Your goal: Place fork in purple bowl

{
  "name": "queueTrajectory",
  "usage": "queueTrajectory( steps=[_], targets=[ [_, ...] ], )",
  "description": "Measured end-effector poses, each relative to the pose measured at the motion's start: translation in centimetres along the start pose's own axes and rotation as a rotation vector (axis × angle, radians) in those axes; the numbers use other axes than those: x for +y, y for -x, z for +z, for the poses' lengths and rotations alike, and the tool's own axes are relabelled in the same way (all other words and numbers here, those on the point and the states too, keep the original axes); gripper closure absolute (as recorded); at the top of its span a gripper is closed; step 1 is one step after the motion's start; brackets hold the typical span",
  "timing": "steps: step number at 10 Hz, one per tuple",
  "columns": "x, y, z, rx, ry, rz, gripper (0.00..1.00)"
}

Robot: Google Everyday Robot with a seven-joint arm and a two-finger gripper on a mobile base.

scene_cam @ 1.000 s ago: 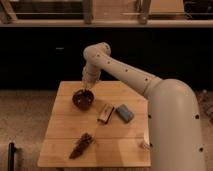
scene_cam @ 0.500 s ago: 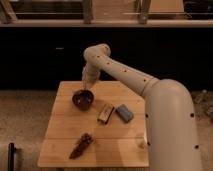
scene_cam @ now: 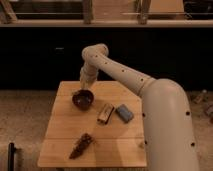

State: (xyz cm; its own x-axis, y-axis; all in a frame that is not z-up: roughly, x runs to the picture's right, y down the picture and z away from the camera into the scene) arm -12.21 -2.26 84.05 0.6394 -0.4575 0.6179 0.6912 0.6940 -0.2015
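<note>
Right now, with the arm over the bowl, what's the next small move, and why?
Probably lower toward the purple bowl and open the gripper. The gripper hangs over the bowl's rim at the wooden table's back left, and no fork shows elsewhere on the table, so it may still be in the fingers.

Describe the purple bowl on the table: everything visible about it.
The purple bowl is small, round and dark, its colour reading as a deep purple-brown. It stands upright, mouth up, on the wooden table, toward the far left part of the top. The gripper hangs over its far rim; contact cannot be judged. What lies inside is too dark to tell. Nothing else on the table touches it.
</note>
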Motion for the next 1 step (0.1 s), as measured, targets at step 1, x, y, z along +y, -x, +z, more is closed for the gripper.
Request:
queueTrajectory(
  steps=[1],
  targets=[
    [0.0, 0.22, 0.1, -0.008, 0.003, -0.015, 0.95]
  ],
)
